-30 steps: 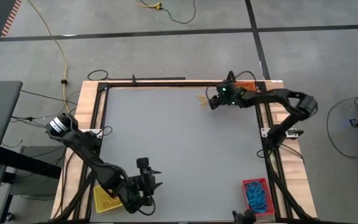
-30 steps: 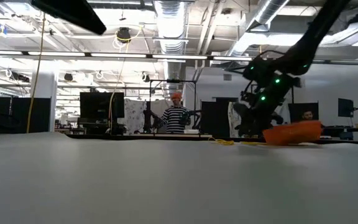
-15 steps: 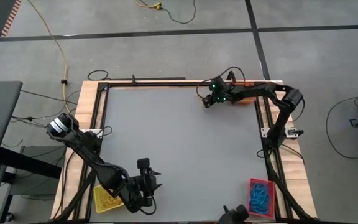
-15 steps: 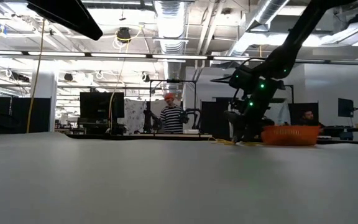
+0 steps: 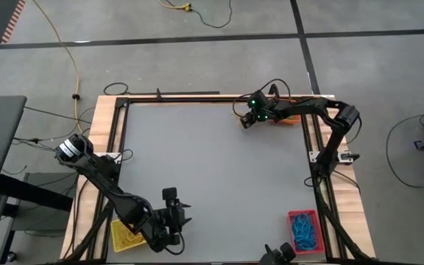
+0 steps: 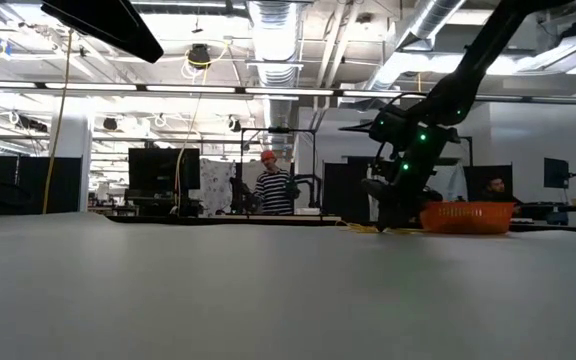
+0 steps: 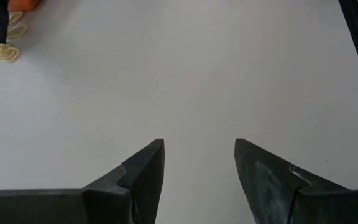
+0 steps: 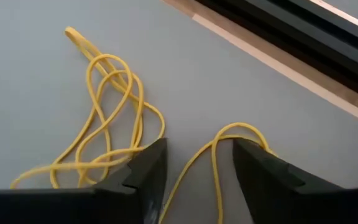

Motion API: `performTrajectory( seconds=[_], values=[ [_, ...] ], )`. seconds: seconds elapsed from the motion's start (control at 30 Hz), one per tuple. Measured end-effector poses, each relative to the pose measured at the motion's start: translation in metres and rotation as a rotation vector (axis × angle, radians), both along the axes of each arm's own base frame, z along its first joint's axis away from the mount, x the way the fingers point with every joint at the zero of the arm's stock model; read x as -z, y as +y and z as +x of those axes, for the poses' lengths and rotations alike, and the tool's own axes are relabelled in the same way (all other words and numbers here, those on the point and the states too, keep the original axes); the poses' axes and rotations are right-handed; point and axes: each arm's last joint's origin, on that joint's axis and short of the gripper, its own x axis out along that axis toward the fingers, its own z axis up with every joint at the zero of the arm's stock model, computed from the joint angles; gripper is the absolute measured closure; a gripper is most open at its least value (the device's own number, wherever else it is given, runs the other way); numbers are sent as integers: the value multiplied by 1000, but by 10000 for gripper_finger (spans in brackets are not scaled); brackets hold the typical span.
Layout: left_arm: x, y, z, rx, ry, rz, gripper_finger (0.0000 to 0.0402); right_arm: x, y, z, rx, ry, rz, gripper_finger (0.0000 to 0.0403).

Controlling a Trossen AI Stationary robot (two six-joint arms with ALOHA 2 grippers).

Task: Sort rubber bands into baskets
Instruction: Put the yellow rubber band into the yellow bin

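Observation:
Several yellow rubber bands (image 8: 114,99) lie loose on the grey table near its far edge. My right gripper (image 8: 194,165) is open and down at the table among them (image 5: 245,121); one strand (image 8: 213,155) runs between its fingers. The orange basket (image 6: 466,216) stands on its bottom just right of that gripper. The yellow basket (image 5: 126,235), with yellow bands in it, sits at the near left. The red basket (image 5: 305,230), with blue bands in it, sits at the near right. My left gripper (image 7: 199,162) is open and empty near the front edge (image 5: 177,219). My right gripper's open fingers (image 8: 149,165) come down slanting from the table's right side and stand on either side of a yellow strand. I cannot tell whether they touch the bands. The bands lie slack on the table.
The table's dark frame and wooden border (image 8: 272,56) run just beyond the bands. The wide grey middle of the table (image 5: 212,162) holds nothing. A yellow cable (image 5: 57,44) lies on the floor outside. People stand in the room behind (image 6: 270,190).
My right gripper has gone toward the table's left edge and down onto the yellow bands, then kept still. In the low view the orange basket, tilted a second ago, now sits level.

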Motion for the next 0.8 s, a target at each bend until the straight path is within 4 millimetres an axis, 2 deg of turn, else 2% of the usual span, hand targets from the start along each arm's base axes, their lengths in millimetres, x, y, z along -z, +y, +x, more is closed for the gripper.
performTrajectory(
  seconds=[0.27,0.4,0.67,0.8],
  values=[
    [0,0,0,0,0,0,216,1,2,-1,-25,31,10,334],
    [0,0,0,-1,0,0,216,1,3,-2,-46,47,7,381],
    [0,0,0,-1,-2,3,216,-1,6,-2,-62,68,5,383],
    [0,0,0,-3,-4,7,216,-12,13,-7,-63,107,-6,384]
  ],
)
